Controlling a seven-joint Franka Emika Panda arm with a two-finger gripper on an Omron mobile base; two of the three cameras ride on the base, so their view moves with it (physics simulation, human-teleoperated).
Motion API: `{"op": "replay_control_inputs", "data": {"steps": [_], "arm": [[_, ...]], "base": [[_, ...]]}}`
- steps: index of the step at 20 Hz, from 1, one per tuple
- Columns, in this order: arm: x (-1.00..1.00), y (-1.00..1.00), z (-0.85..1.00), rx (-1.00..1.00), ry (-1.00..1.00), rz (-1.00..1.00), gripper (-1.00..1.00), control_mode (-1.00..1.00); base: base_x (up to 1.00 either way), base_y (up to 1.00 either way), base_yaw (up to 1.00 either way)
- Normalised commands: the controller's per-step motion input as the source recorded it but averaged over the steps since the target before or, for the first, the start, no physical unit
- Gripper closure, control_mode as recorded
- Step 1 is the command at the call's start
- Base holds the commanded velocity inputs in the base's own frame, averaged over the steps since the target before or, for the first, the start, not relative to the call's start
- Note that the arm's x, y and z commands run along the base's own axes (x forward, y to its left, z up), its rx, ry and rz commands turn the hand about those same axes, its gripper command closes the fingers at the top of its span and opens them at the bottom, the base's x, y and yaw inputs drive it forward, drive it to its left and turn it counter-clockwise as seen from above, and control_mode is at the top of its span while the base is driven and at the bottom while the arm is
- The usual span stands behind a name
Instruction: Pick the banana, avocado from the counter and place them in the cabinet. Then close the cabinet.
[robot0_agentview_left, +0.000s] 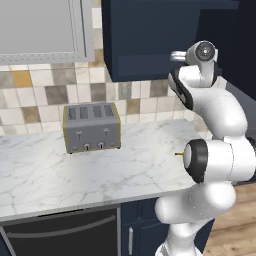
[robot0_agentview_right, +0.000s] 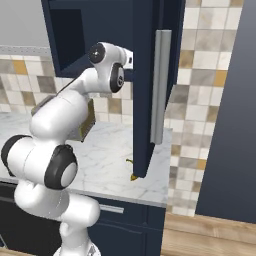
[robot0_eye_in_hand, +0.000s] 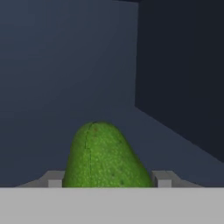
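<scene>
Two-finger gripper (robot0_eye_in_hand: 107, 183) jaws clamp bumpy green avocado (robot0_eye_in_hand: 105, 157) inside dark navy cabinet (robot0_eye_in_hand: 65, 65); yellow banana (robot0_agentview_right: 133, 175) on marble counter (robot0_agentview_right: 107, 160), at 5 o'clock.

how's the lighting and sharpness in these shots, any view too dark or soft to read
Hand view: dim navy cabinet interior, right wall darker; the avocado between the gripper fingers is bright but soft-edged. Left base view: evenly lit, toaster crisp on the counter. Right base view: the open door shades the banana tip.

- Glossy white arm (robot0_agentview_left: 220, 150) of rounded, bulbous segments.
- Dark rings and caps at its joints.
- Grey disc on the topmost joint.
</scene>
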Motion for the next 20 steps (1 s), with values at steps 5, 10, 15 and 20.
{"op": "replay_control_inputs", "data": {"steps": [5, 10, 15, 20], "arm": [[0.74, -0.21, -0.10, 0.01, 0.03, 0.00, -1.00, -1.00], [0.37, -0.31, -0.08, 0.01, -0.02, 0.00, -1.00, -1.00], [-0.24, -0.03, 0.00, 0.00, -0.10, 0.00, -1.00, -1.00], [-0.32, 0.11, 0.00, 0.00, -0.10, 0.00, -1.00, -1.00]], "base": [[0.00, 0.00, 0.00], [0.00, 0.00, 0.00], [0.00, 0.00, 0.00], [0.00, 0.00, 0.00]]}}
